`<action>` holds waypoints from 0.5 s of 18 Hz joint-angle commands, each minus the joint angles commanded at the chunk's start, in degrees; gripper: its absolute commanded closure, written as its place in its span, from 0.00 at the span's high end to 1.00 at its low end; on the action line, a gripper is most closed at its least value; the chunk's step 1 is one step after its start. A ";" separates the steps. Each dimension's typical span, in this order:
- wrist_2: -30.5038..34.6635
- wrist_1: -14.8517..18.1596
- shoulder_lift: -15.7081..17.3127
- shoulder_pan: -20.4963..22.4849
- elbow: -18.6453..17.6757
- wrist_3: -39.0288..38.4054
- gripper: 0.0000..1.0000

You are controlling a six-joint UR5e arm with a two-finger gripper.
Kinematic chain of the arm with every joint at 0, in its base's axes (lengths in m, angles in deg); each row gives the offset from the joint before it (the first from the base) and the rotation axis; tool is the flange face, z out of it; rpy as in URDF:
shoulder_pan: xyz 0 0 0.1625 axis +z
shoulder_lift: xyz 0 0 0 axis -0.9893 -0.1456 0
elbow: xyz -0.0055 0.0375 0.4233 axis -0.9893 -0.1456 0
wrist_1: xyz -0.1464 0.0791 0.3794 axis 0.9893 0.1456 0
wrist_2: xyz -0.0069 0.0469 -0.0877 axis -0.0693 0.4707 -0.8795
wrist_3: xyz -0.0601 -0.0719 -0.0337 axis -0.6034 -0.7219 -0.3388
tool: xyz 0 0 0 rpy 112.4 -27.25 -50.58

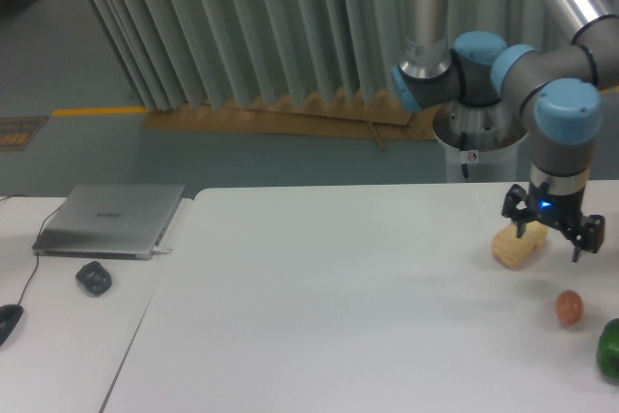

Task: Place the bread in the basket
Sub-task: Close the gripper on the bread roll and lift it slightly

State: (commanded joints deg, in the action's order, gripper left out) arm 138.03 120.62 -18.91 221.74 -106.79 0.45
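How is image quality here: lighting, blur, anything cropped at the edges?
Fixed camera: soft, even light, only faint shadows on the white table; slightly grainy overall; the gripper over the bread reads clearly, its blue light lit; the green round object is cut by the right edge.

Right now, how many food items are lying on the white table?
3, all at the right end: the bread beneath the gripper, the small orange-brown ball nearer the camera, and the dark green round thing cut by the picture's edge. More may lie outside the view.
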 joint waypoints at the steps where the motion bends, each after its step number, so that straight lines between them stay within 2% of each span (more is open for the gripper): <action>1: 2.10 0.00 -0.79 -1.76 -0.35 -0.01 1.00; 3: 11.99 -0.09 -2.02 -5.27 -2.19 0.60 1.00; 4: 14.74 0.26 -2.98 -6.16 -2.20 0.60 1.00; 7: 15.21 0.00 -2.47 -6.43 -5.00 3.40 1.00; 9: 15.83 0.26 -0.37 -6.26 -5.80 6.75 1.00</action>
State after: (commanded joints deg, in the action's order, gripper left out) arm 153.86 120.89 -19.29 215.48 -112.58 7.20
